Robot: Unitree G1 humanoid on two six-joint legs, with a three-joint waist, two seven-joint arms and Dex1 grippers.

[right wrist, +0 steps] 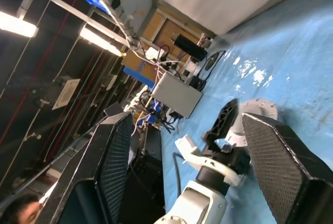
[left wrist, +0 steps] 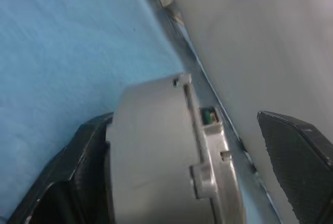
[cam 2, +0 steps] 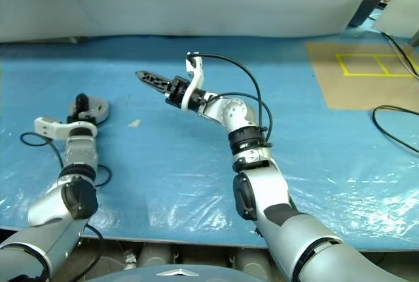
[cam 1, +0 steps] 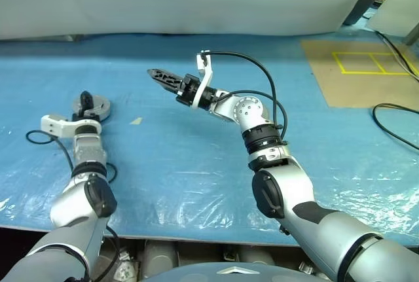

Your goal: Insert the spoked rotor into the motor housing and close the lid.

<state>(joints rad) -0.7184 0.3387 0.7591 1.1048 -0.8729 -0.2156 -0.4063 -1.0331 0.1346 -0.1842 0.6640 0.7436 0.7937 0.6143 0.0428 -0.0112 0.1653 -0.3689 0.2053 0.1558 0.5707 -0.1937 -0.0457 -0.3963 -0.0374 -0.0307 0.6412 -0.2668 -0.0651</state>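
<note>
The motor housing [cam 1: 97,107], a round grey metal part with a flanged rim, lies on the blue sheet at the left. My left gripper [cam 1: 84,101] stands open around it. In the left wrist view the housing [left wrist: 151,151] rests against one dark finger [left wrist: 78,172], and a gap separates it from the other finger [left wrist: 294,156]. My right gripper [cam 1: 159,75] hangs open and empty in the air near the middle, pointing left. Its wrist view looks between its fingers toward the housing [right wrist: 261,108]. The spoked rotor is out of view. Whether a lid is closed I cannot tell.
A blue plastic-covered table [cam 1: 196,164] spans the scene. A brown board [cam 1: 360,76] with yellow tape lines lies at the back right, with a black cable [cam 1: 393,122] beside it. A small scrap [cam 1: 135,121] lies right of the housing. A pale sheet [cam 1: 196,0] closes the back.
</note>
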